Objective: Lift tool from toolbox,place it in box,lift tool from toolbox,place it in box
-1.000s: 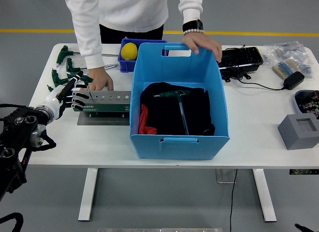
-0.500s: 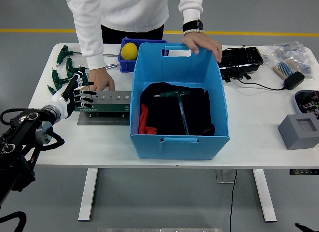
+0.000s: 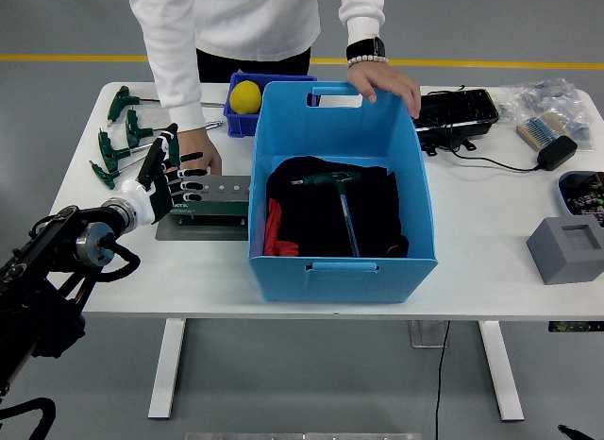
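Left arm reaching in from lower left, forearm angled up and to the right over the counter. Left hand hovering at the left end of the green toolbox, thumb up, fingers spread and extended rightward over the rack's top, grasping a green-handled tool. Just behind it, a person's hand pressed down at the toolbox's far edge, white sleeve above. Person's other hand resting on the far rim of the blue box, watch and bead bracelet at the wrist. Inside the box, one green T-handle tool lying on dark cloth, handle toward the far side, shaft pointing near. More green-handled tools lying loose on the counter left of the toolbox. Small blue bin with a yellow ball behind the box. Grey block near the right edge.
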`<state>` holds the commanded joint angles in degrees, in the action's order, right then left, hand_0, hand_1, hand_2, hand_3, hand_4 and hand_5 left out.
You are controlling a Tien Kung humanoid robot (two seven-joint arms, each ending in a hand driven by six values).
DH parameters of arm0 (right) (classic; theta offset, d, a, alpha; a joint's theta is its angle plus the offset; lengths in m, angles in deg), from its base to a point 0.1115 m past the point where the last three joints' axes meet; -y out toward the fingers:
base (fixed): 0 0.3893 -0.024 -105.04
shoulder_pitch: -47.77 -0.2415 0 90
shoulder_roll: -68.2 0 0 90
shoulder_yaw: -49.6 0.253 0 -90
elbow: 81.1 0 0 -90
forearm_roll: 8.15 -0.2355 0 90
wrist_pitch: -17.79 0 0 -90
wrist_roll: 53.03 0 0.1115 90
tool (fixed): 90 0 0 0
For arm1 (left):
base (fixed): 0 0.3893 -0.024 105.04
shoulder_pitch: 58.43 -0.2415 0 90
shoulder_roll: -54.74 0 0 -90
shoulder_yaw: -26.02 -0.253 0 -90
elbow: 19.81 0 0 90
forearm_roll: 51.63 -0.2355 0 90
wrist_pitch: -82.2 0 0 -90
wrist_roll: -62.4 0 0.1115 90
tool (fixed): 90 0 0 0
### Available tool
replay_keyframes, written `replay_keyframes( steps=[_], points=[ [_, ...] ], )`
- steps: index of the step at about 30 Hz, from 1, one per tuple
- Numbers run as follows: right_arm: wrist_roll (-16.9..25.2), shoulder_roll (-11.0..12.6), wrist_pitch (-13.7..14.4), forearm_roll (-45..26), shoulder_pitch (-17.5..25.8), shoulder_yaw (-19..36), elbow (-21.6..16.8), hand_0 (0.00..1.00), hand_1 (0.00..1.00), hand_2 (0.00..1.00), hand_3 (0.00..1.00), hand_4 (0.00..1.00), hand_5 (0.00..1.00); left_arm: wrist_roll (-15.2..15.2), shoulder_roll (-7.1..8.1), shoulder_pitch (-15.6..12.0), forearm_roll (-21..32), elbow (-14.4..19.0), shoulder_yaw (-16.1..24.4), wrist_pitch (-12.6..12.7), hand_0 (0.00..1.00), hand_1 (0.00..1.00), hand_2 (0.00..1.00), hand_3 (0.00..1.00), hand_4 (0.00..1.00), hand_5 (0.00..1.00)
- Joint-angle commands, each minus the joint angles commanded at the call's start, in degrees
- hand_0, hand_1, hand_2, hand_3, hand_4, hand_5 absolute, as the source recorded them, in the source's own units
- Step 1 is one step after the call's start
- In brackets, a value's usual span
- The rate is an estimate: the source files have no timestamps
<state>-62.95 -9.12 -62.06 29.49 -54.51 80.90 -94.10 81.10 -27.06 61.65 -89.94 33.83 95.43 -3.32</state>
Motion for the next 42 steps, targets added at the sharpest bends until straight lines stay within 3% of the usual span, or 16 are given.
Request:
replay_keyframes(
  steps=[13, 24, 34, 35, 40, 41, 42],
  points=[
    [-0.34, -0.18, -0.08, 1.14, 0.54, 0.74, 0.0, 0.618, 0.601, 0.67, 0.54, 0.771, 0.651, -0.97, 1.23, 1.33, 7.4, 2.39, -0.11, 2.65, 0.23, 0.319, 0.475, 0.623, 0.862, 0.998],
    [-0.14, -0.14, -0.03, 0.44, 0.57, 0.38, 0.06, 0.618, 0.599, 0.67, 0.541, 0.772, 0.65, -0.82, 2.41, 1.73, 10.08, 8.96, 0.47, 6.17, 0.235, 0.321, 0.475, 0.593, 0.853, 0.998],
    [-0.14, -0.09, -0.05, 0.35, 0.33, 0.33, 0.09, 0.618, 0.599, 0.669, 0.541, 0.772, 0.65, -1.11, 2.38, 3.77, 11.61, 13.03, -1.59, 6.38, 0.234, 0.321, 0.476, 0.583, 0.856, 0.998],
    [-0.14, -0.09, -0.05, 0.34, 0.33, 0.33, 0.09, 0.618, 0.599, 0.668, 0.541, 0.772, 0.649, -1.13, 2.36, 4.01, 11.59, 13.24, -1.76, 6.31, 0.231, 0.318, 0.465, 0.561, 0.913, 0.941],
    [-0.1, -0.03, -0.05, 0.08, 0.19, 0.15, 0.08, 0.618, 0.599, 0.668, 0.541, 0.772, 0.649, -1.17, 2.1, 5.4, 11.6, 14.37, -3.07, 5.62, 0.231, 0.318, 0.465, 0.561, 0.913, 0.941],
    [-0.1, -0.01, -0.06, 0.12, 0.15, 0.16, 0.08, 0.618, 0.599, 0.669, 0.541, 0.772, 0.648, -1.23, 2.02, 5.61, 11.65, 14.58, -3.43, 5.55, 0.202, 0.27, 0.397, 0.47, 0.998, 0.734],
    [-0.1, 0.0, -0.07, 0.13, 0.12, 0.14, 0.08, 0.618, 0.599, 0.669, 0.541, 0.772, 0.648, -1.3, 1.95, 5.74, 11.62, 14.74, -3.68, 5.47, 0.202, 0.27, 0.397, 0.47, 0.998, 0.734]
  ],
)
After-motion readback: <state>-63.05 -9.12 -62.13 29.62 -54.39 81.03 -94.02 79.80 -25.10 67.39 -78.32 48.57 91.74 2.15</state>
